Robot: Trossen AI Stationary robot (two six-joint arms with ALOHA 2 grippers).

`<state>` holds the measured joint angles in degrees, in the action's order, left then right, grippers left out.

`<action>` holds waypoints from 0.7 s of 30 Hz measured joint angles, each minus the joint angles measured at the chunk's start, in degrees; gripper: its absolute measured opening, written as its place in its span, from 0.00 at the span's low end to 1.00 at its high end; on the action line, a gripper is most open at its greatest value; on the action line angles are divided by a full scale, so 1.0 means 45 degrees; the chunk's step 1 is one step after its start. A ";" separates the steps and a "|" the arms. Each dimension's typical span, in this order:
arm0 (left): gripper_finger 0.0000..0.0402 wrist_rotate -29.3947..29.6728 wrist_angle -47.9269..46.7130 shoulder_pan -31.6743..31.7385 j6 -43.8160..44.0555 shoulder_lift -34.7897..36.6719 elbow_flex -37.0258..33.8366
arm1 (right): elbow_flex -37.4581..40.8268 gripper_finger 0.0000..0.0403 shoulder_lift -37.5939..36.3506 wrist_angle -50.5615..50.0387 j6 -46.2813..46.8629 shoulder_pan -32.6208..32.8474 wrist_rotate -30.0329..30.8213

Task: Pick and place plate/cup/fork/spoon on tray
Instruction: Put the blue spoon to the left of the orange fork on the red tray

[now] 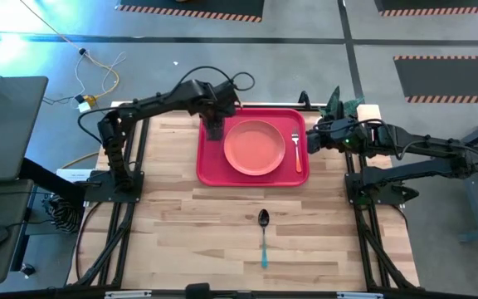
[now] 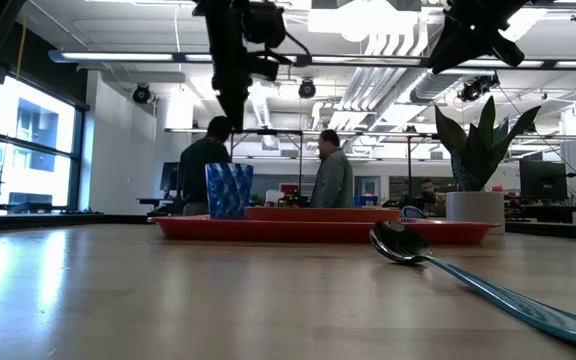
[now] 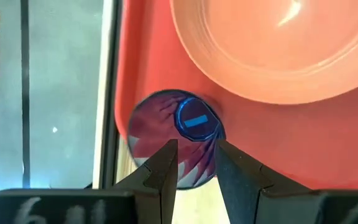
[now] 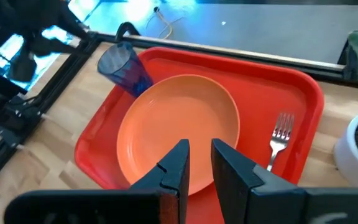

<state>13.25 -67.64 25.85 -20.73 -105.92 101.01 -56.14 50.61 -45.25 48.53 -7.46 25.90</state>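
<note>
The red tray (image 1: 210,173) lies at the table's far middle. On it rest the salmon-pink plate (image 1: 256,147), the orange-handled fork (image 1: 297,152) to the plate's right, and the blue tumbler cup (image 2: 228,190), upright at the tray's far left corner. The teal-handled spoon (image 1: 263,237) lies on the bare table nearer the front edge. My left gripper (image 3: 196,152) hangs straight above the cup (image 3: 176,134), clear of it, with its fingers a narrow gap apart and empty. My right gripper (image 4: 199,155) hovers at the tray's right edge, its fingers slightly apart and empty.
A white pot with a green plant (image 2: 473,200) stands just beyond the tray's far right corner, close to my right arm. The wooden table in front of the tray holds only the spoon. People stand in the room behind the table.
</note>
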 joint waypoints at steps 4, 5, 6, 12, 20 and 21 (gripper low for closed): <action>0.24 -0.0002 -0.0966 0.0000 0.0891 0.0002 0.1059 | 0.0000 0.14 0.0000 0.0000 0.0125 0.0002 -0.0345; 0.24 -0.0002 -0.1267 -0.0004 0.1215 0.0002 0.1290 | 0.0000 0.14 0.0000 0.0000 0.0172 0.0001 -0.0447; 0.24 -0.0028 -0.1649 -0.0009 0.1573 0.0002 0.1519 | 0.0000 0.14 0.0000 0.0000 0.0246 0.0000 -0.0563; 0.24 -0.1664 -0.3363 -0.0018 0.3369 0.0425 0.1868 | 0.0000 0.14 0.0000 0.0014 0.0453 0.0000 -0.1441; 0.24 -0.2549 -0.1758 -0.0898 0.4268 0.2714 0.0007 | 0.0000 0.14 -0.0005 0.2047 0.1216 0.0006 -0.3692; 0.24 -0.2548 -0.1368 -0.1070 0.4330 0.3092 -0.0331 | 0.0000 0.14 -0.0005 0.2480 0.1272 0.0037 -0.4049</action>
<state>1.78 -73.80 21.03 -1.25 -92.01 99.52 -56.14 50.59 -34.10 54.26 -7.30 7.68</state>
